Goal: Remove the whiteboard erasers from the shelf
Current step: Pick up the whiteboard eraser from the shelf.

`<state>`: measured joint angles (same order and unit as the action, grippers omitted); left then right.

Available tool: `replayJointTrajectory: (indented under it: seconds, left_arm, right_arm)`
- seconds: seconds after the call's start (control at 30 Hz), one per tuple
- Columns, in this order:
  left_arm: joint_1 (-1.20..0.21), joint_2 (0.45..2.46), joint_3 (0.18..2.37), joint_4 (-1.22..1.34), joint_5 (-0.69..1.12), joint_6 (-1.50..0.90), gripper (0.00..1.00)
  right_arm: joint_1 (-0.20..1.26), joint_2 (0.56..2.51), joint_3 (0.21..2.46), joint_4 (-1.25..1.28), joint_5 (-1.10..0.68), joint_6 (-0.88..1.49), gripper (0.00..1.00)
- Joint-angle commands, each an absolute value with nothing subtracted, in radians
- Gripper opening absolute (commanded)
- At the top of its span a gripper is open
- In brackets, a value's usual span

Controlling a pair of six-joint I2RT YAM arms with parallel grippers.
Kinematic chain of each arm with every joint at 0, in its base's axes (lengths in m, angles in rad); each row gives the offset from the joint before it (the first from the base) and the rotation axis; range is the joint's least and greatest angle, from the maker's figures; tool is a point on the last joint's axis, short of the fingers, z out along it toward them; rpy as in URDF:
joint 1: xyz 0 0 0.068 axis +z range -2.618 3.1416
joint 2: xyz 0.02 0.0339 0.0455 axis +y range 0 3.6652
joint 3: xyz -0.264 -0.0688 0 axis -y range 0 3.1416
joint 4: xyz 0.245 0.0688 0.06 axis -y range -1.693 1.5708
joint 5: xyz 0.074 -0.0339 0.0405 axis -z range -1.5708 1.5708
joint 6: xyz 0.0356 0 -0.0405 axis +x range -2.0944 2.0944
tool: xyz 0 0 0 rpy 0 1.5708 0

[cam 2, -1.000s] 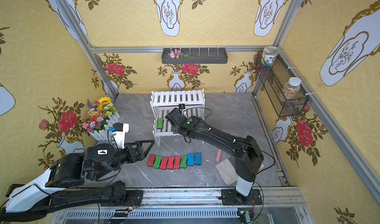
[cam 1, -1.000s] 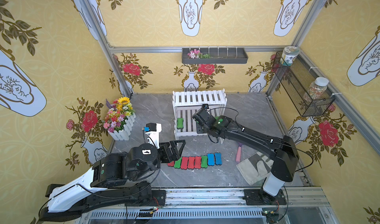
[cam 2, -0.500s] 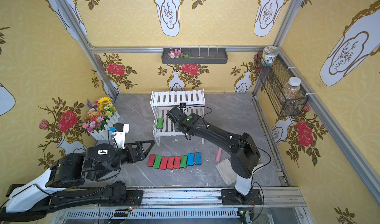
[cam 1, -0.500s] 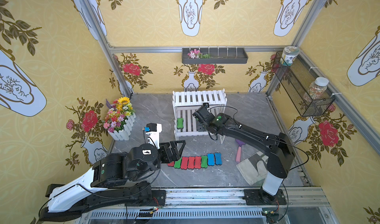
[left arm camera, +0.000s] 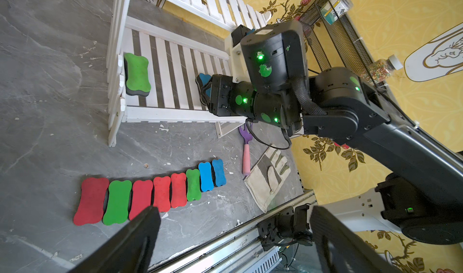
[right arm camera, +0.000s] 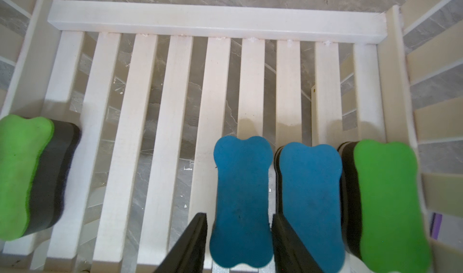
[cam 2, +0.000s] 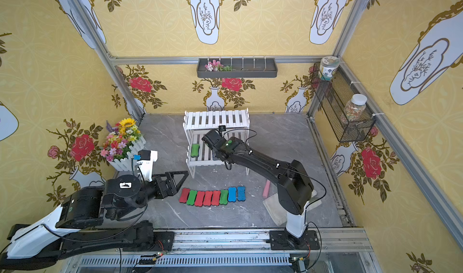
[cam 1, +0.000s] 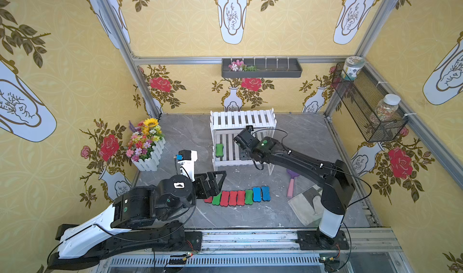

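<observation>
Trouble would start with the shelf [cam 1: 242, 119], standing at 12 o'clock on the desk [cam 1: 304, 144]. It looks light on its thin legs, so I judge that a lift catching the front rail or the upper tier could drag or tip it. The second blue eraser [right arm camera: 310, 196] lies against the outer face of one finger, on the side toward the tier's 3 o'clock end, and could be pulled along or knocked off. Eight erasers [cam 1: 238, 196] lie in a row at 6 o'clock of the shelf, and four sit on its lower tier. My left pincer [cam 1: 217, 181] hangs spread wide and empty by that row. My right pincer [right arm camera: 239, 218] is half closed, straddling the blue eraser [right arm camera: 241, 184] but not yet gripping it.
</observation>
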<state>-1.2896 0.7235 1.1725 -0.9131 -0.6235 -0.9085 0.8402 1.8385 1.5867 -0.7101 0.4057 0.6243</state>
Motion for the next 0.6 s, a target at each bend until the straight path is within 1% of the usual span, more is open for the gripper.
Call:
replayJointTrajectory:
  seconds: [0.0, 0.3, 0.57]
  left_arm:
    - [-1.289, 0.724, 1.170, -0.910, -0.622, -0.892, 1.00]
    - [-1.289, 0.718, 1.166, -0.911, -0.629, -0.894, 0.99]
    - [-1.289, 0.718, 1.161, -0.915, -0.624, -0.898, 1.00]
  right_arm:
    - [0.838, 1.850, 1.594, -0.718, 0.420, 0.620, 0.46]
    - [0.837, 1.886, 1.617, -0.741, 0.418, 0.625, 0.41]
    - [0.838, 1.920, 1.650, -0.790, 0.422, 0.632, 0.42]
